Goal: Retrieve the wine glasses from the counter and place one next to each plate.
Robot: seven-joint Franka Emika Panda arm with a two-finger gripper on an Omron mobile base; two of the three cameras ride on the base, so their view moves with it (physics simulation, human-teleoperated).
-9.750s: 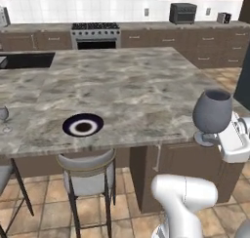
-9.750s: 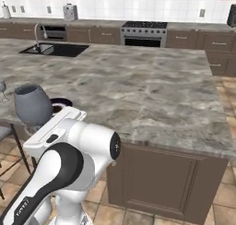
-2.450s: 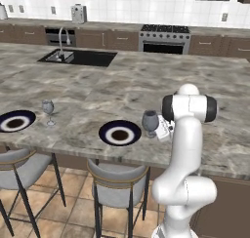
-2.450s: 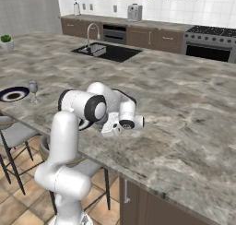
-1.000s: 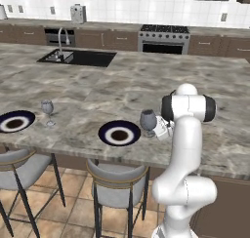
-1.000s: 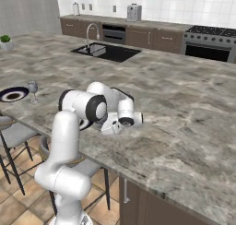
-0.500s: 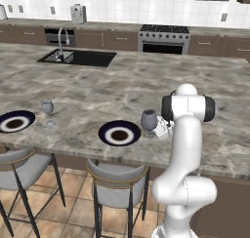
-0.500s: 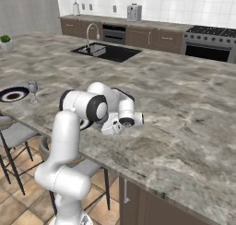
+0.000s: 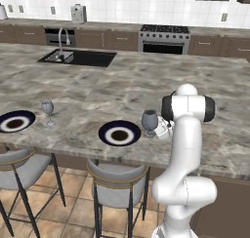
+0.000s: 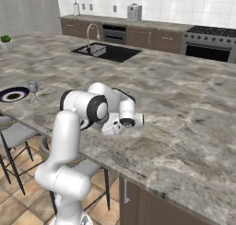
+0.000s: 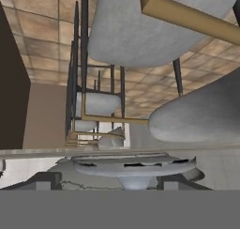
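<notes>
Since a second ago the big goblet has stayed put beside the near plate while the fingers around it have let go and spread; base and camera have not shifted.

Left base view: the large grey goblet [image 9: 150, 121] stands upright on the marble island top [image 9: 146, 81], just at 3 o'clock of the near plate [image 9: 119, 133]. The gripper [image 9: 160, 127] sits right at the goblet's 3 o'clock, close against it. At 9 o'clock along the edge, the small glass [image 9: 47, 108] stands just beside the far plate [image 9: 14, 121]. Two stools [image 9: 117, 188] wait below.

Right base view: the arm folds low over the island edge, hiding the goblet. The small glass [image 10: 32, 87] and far plate [image 10: 13, 94] sit at 9 o'clock; a potted plant [image 10: 6, 42] is further back.

Hand view: the goblet's round foot [image 11: 134, 167] fills 6 o'clock, with the dark finger tips [image 11: 43, 180] spread either side and no longer pinching it.

The risk, as I judge it, is the pull-back: a finger catching the bowl or stem could tip the goblet near the edge.
</notes>
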